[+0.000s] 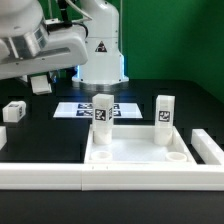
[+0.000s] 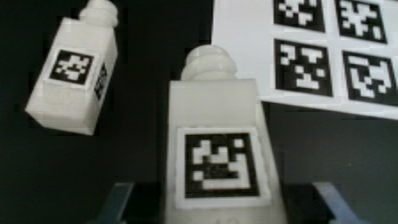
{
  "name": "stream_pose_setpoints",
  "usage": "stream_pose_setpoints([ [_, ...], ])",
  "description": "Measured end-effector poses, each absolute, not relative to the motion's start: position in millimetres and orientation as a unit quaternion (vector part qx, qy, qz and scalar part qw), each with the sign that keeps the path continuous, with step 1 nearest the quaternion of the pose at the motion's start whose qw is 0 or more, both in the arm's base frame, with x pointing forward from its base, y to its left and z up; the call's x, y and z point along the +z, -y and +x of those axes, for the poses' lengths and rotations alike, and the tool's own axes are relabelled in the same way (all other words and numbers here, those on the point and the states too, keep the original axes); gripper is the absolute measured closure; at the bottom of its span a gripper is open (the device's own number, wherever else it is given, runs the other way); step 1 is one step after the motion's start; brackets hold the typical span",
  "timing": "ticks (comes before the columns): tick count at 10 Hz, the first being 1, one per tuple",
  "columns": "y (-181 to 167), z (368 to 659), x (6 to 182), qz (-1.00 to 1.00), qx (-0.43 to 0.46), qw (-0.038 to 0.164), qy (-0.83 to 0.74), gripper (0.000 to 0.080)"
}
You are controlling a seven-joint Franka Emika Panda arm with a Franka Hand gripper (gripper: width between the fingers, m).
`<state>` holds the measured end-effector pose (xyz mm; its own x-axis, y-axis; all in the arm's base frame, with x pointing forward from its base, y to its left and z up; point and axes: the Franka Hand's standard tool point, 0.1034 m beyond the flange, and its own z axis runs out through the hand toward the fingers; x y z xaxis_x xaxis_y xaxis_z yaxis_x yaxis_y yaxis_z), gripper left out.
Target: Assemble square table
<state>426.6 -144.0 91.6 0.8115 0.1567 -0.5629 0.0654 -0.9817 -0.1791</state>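
In the wrist view a white leg (image 2: 217, 140) with a black-and-white tag and a stubby screw tip lies between my gripper's (image 2: 221, 202) two fingers (image 2: 125, 203); the gripper is shut on its lower end. It looks larger and blurrier than a second leg (image 2: 73, 70) lying tilted on the black table beside it. In the exterior view the gripper (image 1: 40, 84) hangs over the table at the exterior view's left, the held leg showing as a white block just under it. The square slab (image 1: 135, 158) lies in front with two legs standing upright on it, one (image 1: 102, 116) at its back left, one (image 1: 164, 112) at its back right.
The marker board (image 1: 92, 108) (image 2: 331, 48) lies flat behind the slab. A loose leg (image 1: 14, 110) rests on the table at the exterior view's left. A long white L-shaped rail (image 1: 40, 177) borders the slab at the front and right. The robot's base (image 1: 100, 55) stands at the back.
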Motion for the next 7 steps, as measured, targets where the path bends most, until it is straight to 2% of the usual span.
stream_pose_setpoints([
  [2,142.9,457.4,113.2,-0.968,0.23,0.064,0.075,0.0509],
  [4,139.8,495.0,148.4,-0.98,0.17,0.053,0.088,0.0509],
  [7,147.3,497.7,141.0,-0.993,0.069,0.046,0.087,0.0509],
])
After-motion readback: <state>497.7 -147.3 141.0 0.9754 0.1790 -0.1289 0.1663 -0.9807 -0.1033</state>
